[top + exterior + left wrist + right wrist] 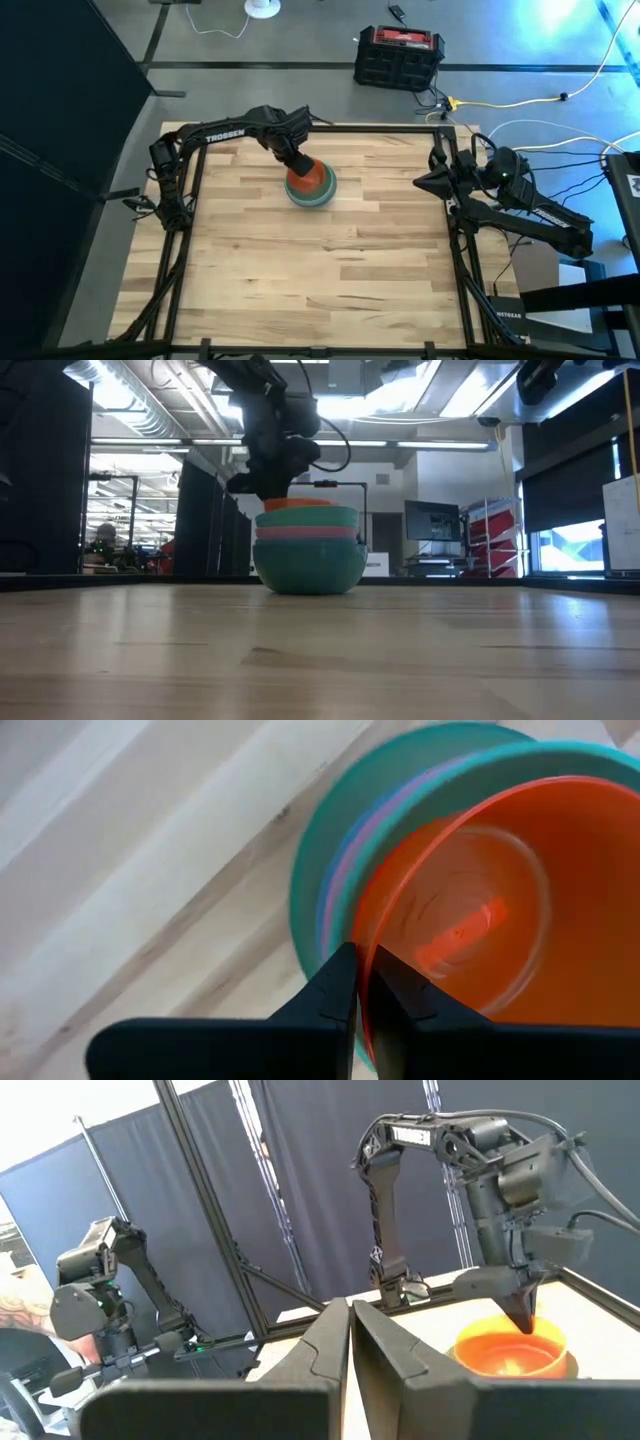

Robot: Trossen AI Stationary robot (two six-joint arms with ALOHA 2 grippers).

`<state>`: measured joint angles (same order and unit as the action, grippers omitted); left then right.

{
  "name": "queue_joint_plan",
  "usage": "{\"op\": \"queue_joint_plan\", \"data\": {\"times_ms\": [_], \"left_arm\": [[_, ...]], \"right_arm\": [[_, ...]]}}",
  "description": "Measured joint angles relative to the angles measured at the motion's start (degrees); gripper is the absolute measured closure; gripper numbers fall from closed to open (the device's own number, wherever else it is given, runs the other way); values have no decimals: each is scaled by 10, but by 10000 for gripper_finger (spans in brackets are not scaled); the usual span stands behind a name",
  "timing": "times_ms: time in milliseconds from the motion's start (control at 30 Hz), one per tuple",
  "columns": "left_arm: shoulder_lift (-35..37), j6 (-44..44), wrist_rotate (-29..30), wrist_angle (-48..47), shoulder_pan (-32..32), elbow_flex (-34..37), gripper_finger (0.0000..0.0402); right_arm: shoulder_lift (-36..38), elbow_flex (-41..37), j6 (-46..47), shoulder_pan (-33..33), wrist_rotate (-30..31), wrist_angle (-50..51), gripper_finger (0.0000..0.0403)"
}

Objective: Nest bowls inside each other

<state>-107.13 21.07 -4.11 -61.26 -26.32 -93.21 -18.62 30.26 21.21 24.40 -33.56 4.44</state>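
1. At left, the left gripper point(300, 167) pinches the rim of the orange-red bowl point(312, 178), its fingers closed on it, seating it atop the stack of bowls point(308, 550) directly beneath.
2. Final step, seemingly; next, release and lift clear.
3. Count: 1 stack; 4 rims visible, a 5th cannot be made out.
4. At right, the right gripper point(420, 181) waits closed, well apart.

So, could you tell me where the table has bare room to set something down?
The wooden table is bare across its whole near half and between the stack of bowls and the right gripper, parked shut at the right edge. It is crowded only at the stack, where the left gripper pinches the orange-red bowl's rim.
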Motion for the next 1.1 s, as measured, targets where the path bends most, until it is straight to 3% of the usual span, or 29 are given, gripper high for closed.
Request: {"op": "queue_joint_plan", "data": {"times_ms": [167,533,1100], "left_arm": [[-6,6,7,-2,9,0,395],[-6,26,7,-4,36,0,326],[-3,43,26,23,49,0,263]], "right_arm": [[0,0,0,0,0,5,403],[0,0,0,0,-1,5,403],[0,0,9,0,-6,16,403]]}}
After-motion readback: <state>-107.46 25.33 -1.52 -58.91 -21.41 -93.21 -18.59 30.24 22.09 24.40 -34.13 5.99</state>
